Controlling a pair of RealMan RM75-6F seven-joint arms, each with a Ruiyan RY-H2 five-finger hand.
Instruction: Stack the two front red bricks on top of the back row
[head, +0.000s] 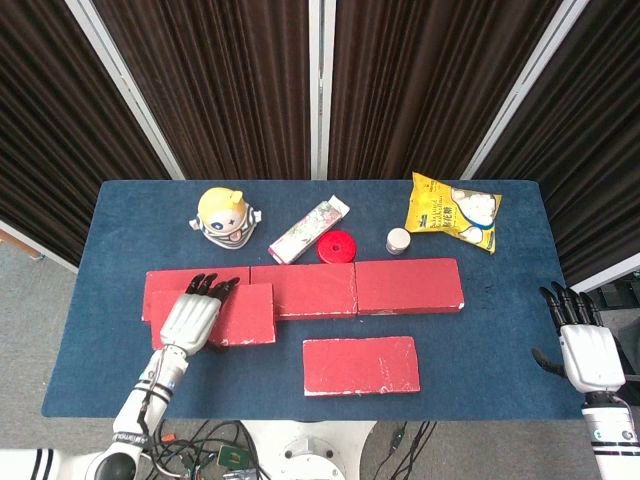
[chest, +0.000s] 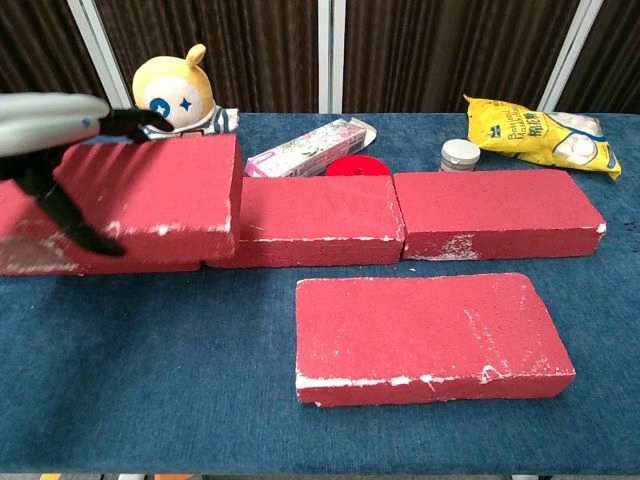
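My left hand (head: 190, 318) grips the front left red brick (head: 242, 312) from above and holds it in the air, over the left end of the back row. In the chest view the hand (chest: 50, 125) lies over the lifted brick (chest: 160, 190), which hides most of the back left brick (head: 162, 284). The back middle brick (head: 305, 291) and back right brick (head: 408, 285) lie end to end. The front right brick (head: 360, 365) lies flat on the blue table (head: 490, 340). My right hand (head: 583, 352) hangs open past the table's right edge, holding nothing.
Behind the back row stand a yellow-headed toy (head: 224, 214), a pink box (head: 308, 231), a red lid (head: 337, 246), a small white jar (head: 398, 240) and a yellow snack bag (head: 454, 210). Dark curtains close off the back.
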